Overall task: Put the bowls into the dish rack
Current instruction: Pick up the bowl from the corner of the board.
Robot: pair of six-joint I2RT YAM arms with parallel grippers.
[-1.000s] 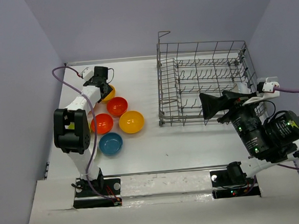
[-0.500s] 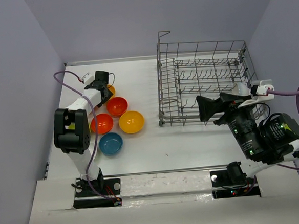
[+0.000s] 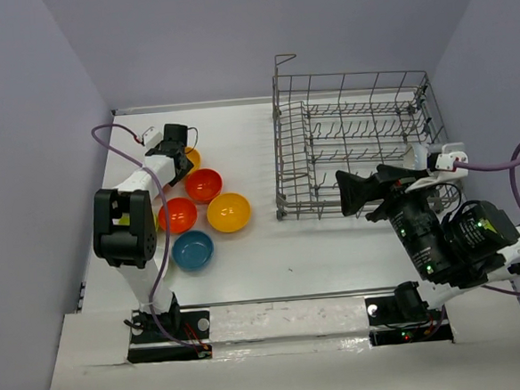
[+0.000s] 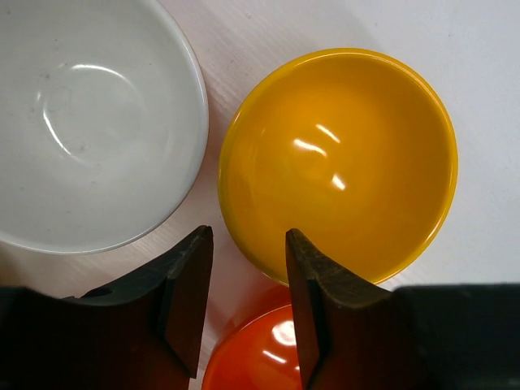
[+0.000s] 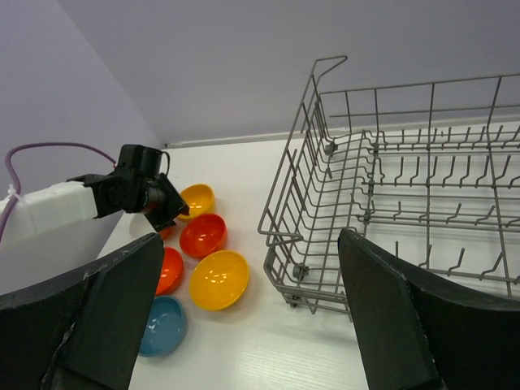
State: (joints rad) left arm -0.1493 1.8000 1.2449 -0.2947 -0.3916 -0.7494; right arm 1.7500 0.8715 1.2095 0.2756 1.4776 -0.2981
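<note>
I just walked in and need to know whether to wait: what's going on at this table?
The left gripper hovers low over the bowls on the table's left side. Its open jaws straddle the near rim of an orange-yellow bowl, which sits beside a white bowl. Nothing is gripped yet. The right gripper hangs open and empty by the near side of the dish rack, which holds one white bowl so far.

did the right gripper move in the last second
Yes: the right gripper has shifted left along the dish rack's near side, closer to its near-left corner.
</note>
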